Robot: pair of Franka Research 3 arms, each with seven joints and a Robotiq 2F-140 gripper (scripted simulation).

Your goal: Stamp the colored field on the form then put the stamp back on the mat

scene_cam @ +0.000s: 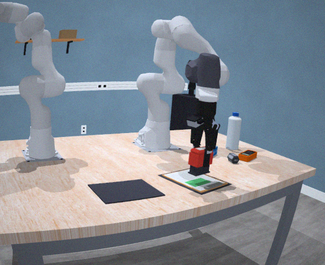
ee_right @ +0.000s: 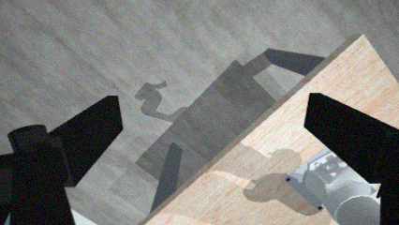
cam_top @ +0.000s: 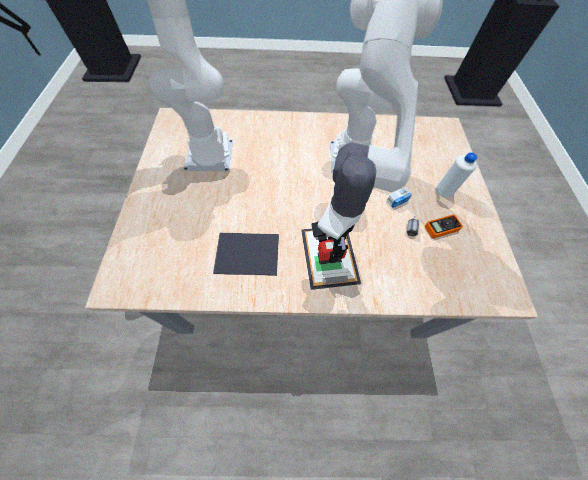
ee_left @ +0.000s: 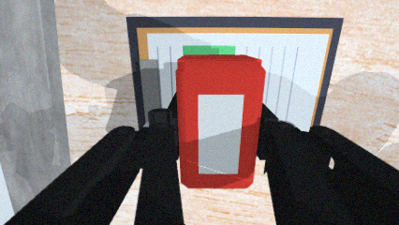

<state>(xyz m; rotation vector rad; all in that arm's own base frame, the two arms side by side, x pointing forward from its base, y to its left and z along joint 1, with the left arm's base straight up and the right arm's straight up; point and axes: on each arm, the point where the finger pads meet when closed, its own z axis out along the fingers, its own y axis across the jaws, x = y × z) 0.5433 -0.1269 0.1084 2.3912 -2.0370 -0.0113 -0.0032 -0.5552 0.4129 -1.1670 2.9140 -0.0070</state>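
My left gripper is shut on the red stamp, which is upright with its black base down. The stamp is low over the form on the dark-rimmed clipboard; any gap beneath is hard to judge. The green field shows in front of the base in the exterior view, partly hidden in the left wrist view. The dark mat bears nothing. My right gripper is open and empty, high off the table.
A white bottle, an orange meter, a small dark cylinder and a blue-and-white box stand or lie beyond the clipboard, on the picture's right. The right arm's base is behind the mat.
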